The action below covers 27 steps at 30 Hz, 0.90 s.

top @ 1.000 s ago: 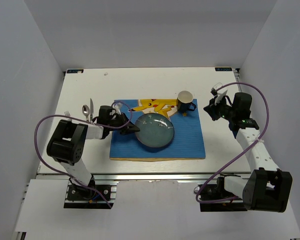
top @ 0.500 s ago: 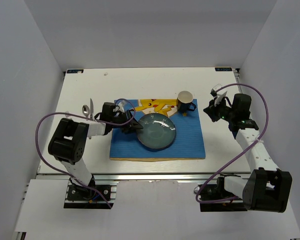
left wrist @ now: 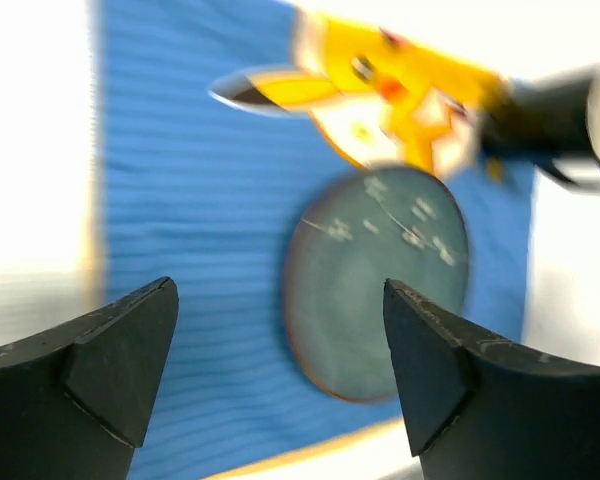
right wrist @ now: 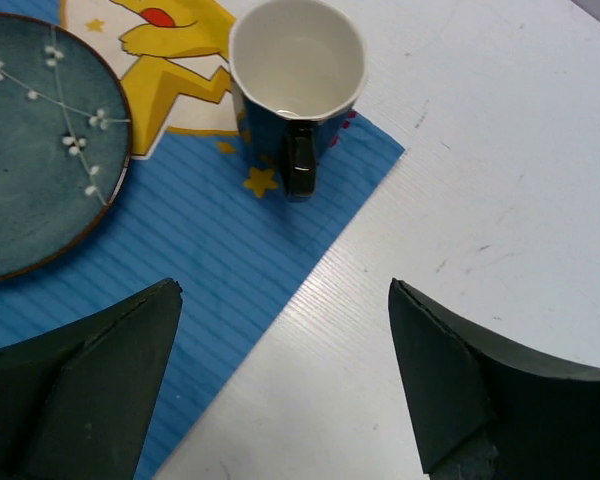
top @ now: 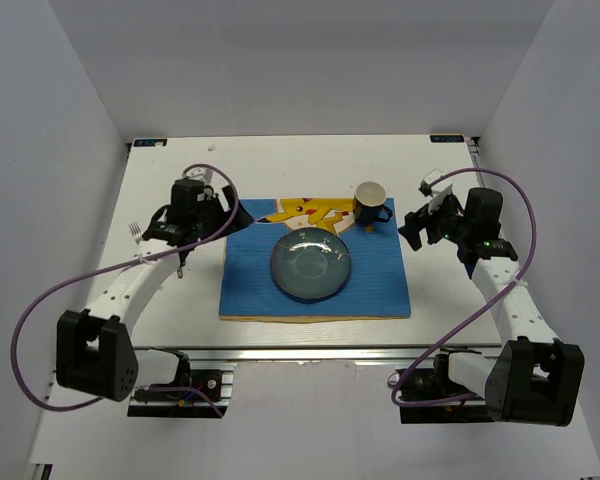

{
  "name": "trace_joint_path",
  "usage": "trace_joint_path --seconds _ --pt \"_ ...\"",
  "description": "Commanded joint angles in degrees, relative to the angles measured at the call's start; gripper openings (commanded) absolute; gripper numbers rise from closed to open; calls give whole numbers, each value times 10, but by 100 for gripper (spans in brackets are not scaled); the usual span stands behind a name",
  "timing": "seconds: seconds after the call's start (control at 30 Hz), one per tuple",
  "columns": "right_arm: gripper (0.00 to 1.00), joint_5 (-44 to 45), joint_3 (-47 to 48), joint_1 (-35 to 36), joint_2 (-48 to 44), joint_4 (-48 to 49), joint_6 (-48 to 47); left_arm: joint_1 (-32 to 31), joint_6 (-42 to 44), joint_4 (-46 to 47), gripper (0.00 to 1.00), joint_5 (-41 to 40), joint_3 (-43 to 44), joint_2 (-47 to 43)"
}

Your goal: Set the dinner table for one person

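Fingers (left wrist: 110,360) of your left gripper (left wrist: 280,300) stand spread wide and empty over the left part of the blue placemat (left wrist: 180,200); that wrist view is blurred. Your right gripper (right wrist: 285,290) is released too, holding nothing, over the placemat's right edge just below the mug (right wrist: 296,70). You see the white dinner table (top: 310,160) filling the middle of the top view, with the placemat at its centre. The teal plate (top: 311,264) sits mid-placemat and the mug stands upright at its upper right corner. Fork tines (top: 134,230) show at left, beside your left arm
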Motion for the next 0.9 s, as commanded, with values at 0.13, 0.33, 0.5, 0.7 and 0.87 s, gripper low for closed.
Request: trace_joint_path --seconds 0.13,0.33,0.5,0.7,0.87 --pt "73 -66 68 -5 21 -80 -71 120 67 -107 89 -85 17 17" --pt "2 -153 62 -5 39 -131 -70 169 132 -122 20 -120 66 124" --pt "7 -152 42 -5 28 -138 -76 177 172 -116 22 -168 104 181" --pt "9 -156 24 -5 26 -134 -67 181 218 -107 33 -198 152 244" --pt "9 -152 28 -5 33 -132 -66 181 246 -107 37 -211 193 286"
